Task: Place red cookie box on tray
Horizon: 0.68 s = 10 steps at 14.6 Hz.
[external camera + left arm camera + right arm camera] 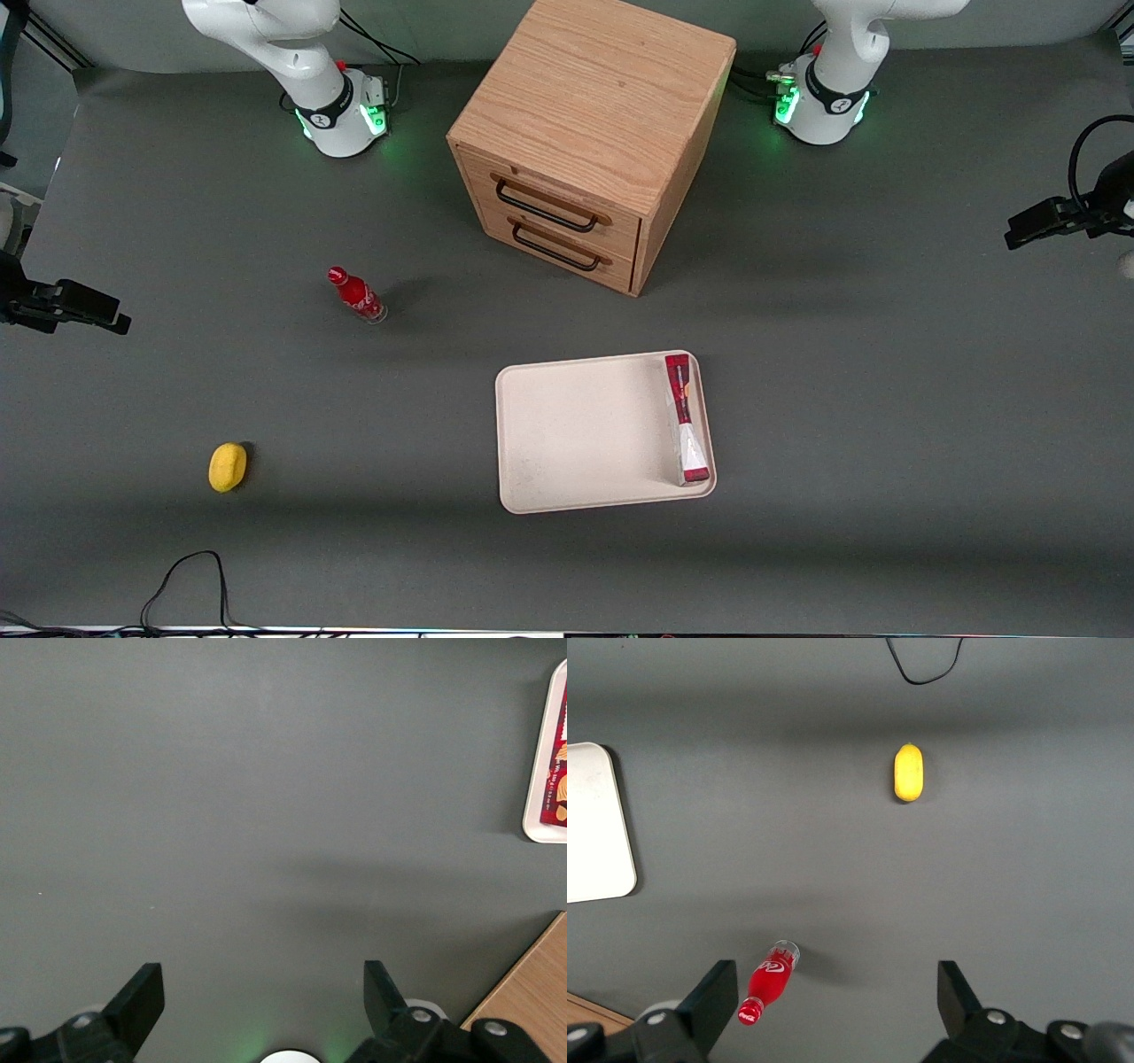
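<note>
The red cookie box [687, 416] lies flat in the cream-white tray [576, 434], lengthwise along the rim at the working arm's end. The wrist view catches a strip of the box [558, 771] and a tray corner [542, 819]. My left gripper [263, 979] is open, with nothing between its black fingers [142, 997], only bare grey table far below. It hangs high over the working arm's end of the table [1032, 226], well apart from the tray and box.
A wooden two-drawer cabinet [585, 115] stands farther from the front camera than the tray. Toward the parked arm's end are a small red bottle [356, 295] and a yellow lemon-like object [228, 467]. A black cable [186, 576] loops at the table's front edge.
</note>
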{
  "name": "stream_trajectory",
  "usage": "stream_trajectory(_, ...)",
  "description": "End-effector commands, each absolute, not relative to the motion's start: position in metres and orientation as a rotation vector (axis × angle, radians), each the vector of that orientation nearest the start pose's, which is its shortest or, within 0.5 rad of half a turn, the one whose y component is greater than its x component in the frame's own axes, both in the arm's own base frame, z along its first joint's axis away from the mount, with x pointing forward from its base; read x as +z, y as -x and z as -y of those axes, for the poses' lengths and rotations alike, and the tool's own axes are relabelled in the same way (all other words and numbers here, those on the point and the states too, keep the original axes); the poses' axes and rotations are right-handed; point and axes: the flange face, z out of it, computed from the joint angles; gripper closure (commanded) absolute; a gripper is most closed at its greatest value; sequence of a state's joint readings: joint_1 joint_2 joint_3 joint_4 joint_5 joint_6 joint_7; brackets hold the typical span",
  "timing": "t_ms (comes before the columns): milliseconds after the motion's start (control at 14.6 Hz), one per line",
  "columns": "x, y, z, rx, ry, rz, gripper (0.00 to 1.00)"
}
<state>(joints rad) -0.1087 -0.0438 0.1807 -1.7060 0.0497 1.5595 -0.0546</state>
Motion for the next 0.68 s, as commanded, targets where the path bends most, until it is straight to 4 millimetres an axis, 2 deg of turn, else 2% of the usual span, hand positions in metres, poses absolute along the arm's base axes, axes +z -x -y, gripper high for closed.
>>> stream_trajectory(0, 0.588, -0.537, -0.045, 0.184, 3.089, 0.186, 0.0)
stream_trajectory(615, 0.597, -0.535, -0.027, 0.214, 3.097, 0.172, 0.0)
